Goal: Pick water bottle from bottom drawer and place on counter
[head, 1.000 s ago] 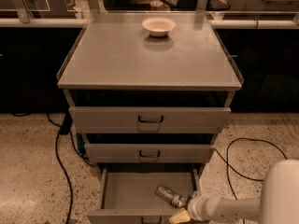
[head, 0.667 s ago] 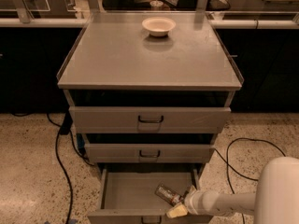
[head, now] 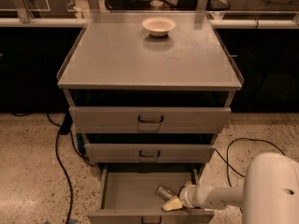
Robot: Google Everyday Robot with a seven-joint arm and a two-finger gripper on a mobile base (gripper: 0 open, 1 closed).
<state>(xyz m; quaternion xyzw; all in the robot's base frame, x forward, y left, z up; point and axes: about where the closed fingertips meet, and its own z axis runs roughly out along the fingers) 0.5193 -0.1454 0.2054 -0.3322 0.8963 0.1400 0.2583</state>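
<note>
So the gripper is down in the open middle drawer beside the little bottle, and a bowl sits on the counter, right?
Not quite. The camera view shows the gripper in the open bottom drawer, not the middle drawer above it. It is beside the water bottle, and the bowl does sit on the counter.

Speckled terrazzo floor [head: 28,171] fills the lower corners, with a black cable [head: 56,148] trailing at lower left. Dark panels [head: 28,69] span mid-frame under a pale ledge [head: 42,21]. The gripper [head: 172,203] sits bottom centre.
</note>
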